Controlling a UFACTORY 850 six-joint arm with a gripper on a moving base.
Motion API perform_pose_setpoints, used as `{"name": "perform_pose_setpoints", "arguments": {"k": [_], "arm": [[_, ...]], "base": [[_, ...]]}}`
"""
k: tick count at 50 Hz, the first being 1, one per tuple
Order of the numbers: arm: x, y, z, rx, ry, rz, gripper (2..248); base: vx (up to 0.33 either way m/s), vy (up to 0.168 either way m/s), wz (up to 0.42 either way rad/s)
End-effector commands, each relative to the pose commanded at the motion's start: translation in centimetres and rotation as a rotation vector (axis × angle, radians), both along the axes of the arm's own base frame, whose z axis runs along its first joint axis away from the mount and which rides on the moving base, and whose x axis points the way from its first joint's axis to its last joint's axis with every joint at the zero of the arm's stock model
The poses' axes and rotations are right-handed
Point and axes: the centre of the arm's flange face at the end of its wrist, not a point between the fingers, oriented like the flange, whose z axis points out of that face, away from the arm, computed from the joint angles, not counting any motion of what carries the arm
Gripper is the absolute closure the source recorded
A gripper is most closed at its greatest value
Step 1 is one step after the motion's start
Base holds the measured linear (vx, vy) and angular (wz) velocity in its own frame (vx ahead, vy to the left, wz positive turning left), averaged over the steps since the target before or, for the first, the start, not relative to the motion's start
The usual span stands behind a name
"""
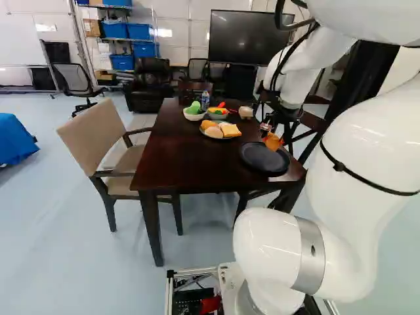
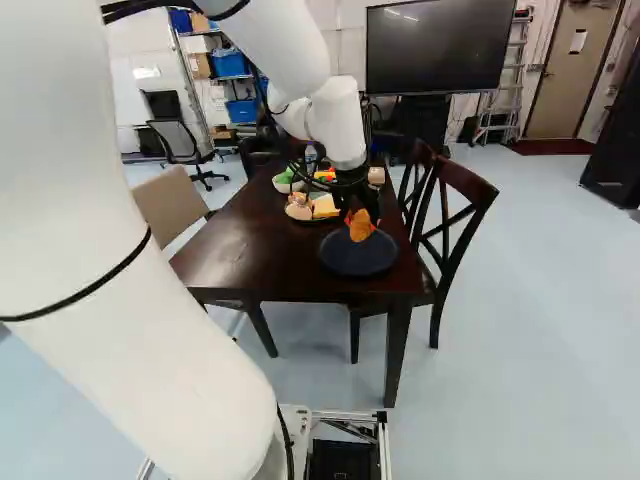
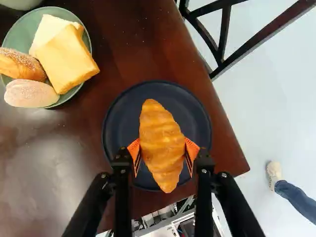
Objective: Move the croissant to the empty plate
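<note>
Drawn up to the left edge of the table (image 1: 177,147) is an armchair (image 1: 95,138), beige and with its back upright. Toward the table's far edge sits a white bowl (image 1: 194,117) with something green in it; next comes a bottle (image 1: 205,100), standing upright, and just right of the white bowl a second bowl (image 1: 218,117) holding yellow and red pieces. Nearer than the bowls is the bread plate (image 3: 29,24). A seeded roll (image 3: 19,65) lies on its left side, a pale bun (image 3: 30,94) just beside that on the near side, and two slices (image 3: 66,59) overlap on the right, one jutting over the rim. Farther right, close to the table's right edge, is a small beige item (image 1: 245,113), too small to make out. At the table's near right corner lies the black plate (image 3: 123,118), flat, and over it is the croissant (image 3: 162,143). The gripper (image 2: 361,224) has it clamped, one orange pad (image 3: 134,149) against either side, both ends reaching out past the pads; whether it touches the plate I cannot tell. Along the table's right edge stand dark wooden chairs (image 2: 455,220).
</note>
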Motion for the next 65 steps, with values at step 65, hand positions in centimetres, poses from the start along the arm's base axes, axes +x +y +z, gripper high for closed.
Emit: {"name": "perform_pose_setpoints", "arguments": {"k": [65], "arm": [[2.2, -1.0, -5.3, 0.044, 0.102, 0.0, 77]], "base": [[0.0, 0.0, 0.0]]}}
